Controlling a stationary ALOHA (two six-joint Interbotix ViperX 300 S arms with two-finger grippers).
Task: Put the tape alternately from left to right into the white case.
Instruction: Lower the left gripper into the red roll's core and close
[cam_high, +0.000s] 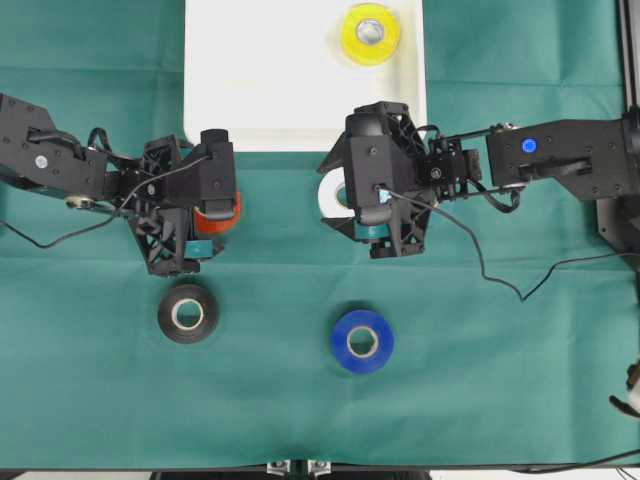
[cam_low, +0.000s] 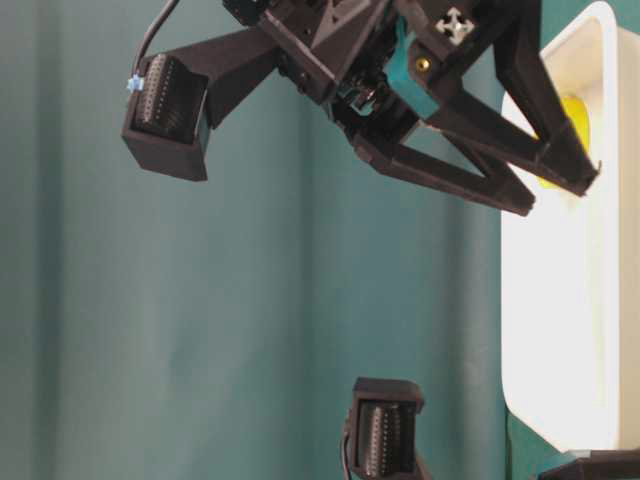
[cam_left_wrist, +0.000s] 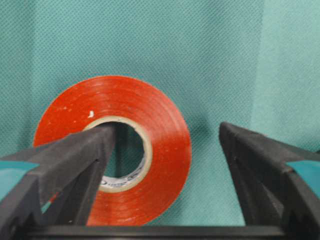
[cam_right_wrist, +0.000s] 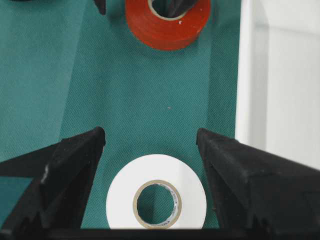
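Observation:
In the left wrist view a red tape roll (cam_left_wrist: 160, 145) lies flat on the green cloth. My left gripper (cam_left_wrist: 166, 129) is open: one finger sits in the roll's core, the other stands clear of its outer edge. From overhead, the red roll (cam_high: 228, 212) shows just below the white case (cam_high: 270, 80). My right gripper (cam_right_wrist: 150, 132) is open, with the white tape roll (cam_right_wrist: 156, 172) lying between its fingers, untouched. The white roll (cam_high: 328, 195) lies near the case's front rim. A yellow tape roll (cam_high: 369, 33) lies inside the case at its back right.
A black tape roll (cam_high: 188, 312) and a blue tape roll (cam_high: 362, 341) lie on the green cloth nearer the front edge. The case's rim (cam_right_wrist: 245, 75) runs close along the right of my right gripper. A cable (cam_high: 480, 262) trails from the right arm.

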